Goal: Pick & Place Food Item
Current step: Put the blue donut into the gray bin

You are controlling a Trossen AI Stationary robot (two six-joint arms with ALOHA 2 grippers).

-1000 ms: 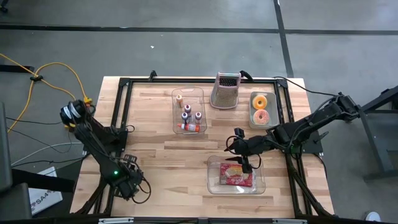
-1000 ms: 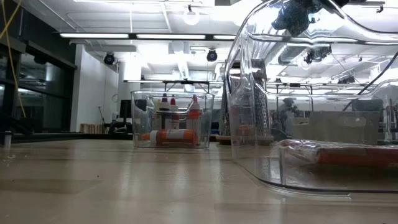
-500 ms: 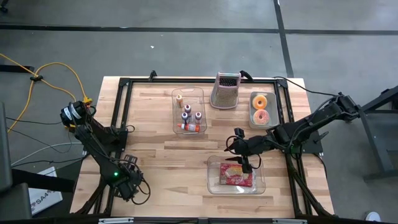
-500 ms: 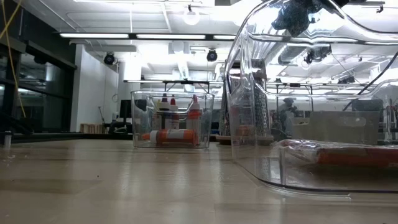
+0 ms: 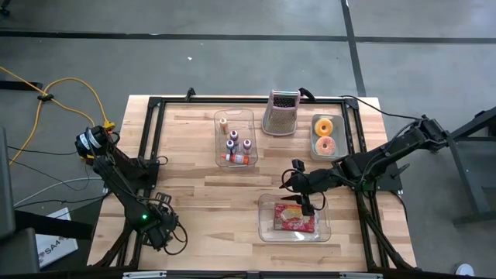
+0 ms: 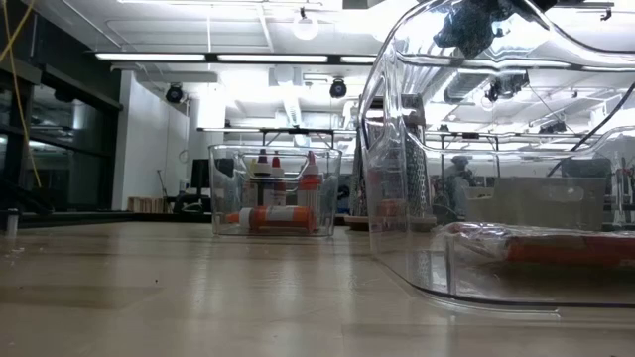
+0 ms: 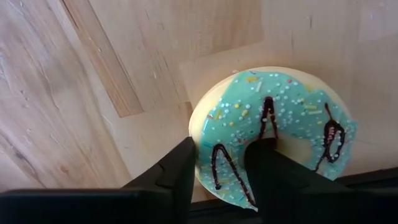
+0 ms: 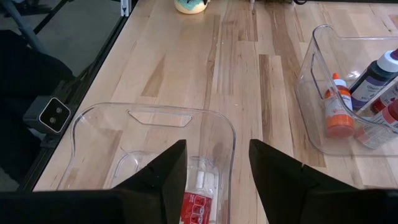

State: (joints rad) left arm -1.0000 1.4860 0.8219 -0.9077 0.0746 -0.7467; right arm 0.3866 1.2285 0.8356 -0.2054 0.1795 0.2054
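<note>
Your left claw [image 7: 217, 180] sits low at the desk's [image 5: 194, 194] near left corner, its fingers [image 7: 180, 168] straddling the rim of a teal-iced donut [image 7: 273, 134] lying flat on the wood, not visibly clamped. Farther along, your right claw [image 5: 302, 203] hovers with fingers apart above a clear bin [image 5: 294, 218] holding a red packet [image 5: 293, 219].

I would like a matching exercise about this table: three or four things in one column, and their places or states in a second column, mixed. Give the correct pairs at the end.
Things
1. teal-iced donut
2. red packet
3. metal grater
4. small bottles

Places
A. in the clear bin below the right gripper
B. standing at the table's far edge, beside the two-donut tray
C. between the left gripper's fingers, on the wood
D. in the clear bin at the table's middle

Pairs: 1-C, 2-A, 3-B, 4-D
</note>
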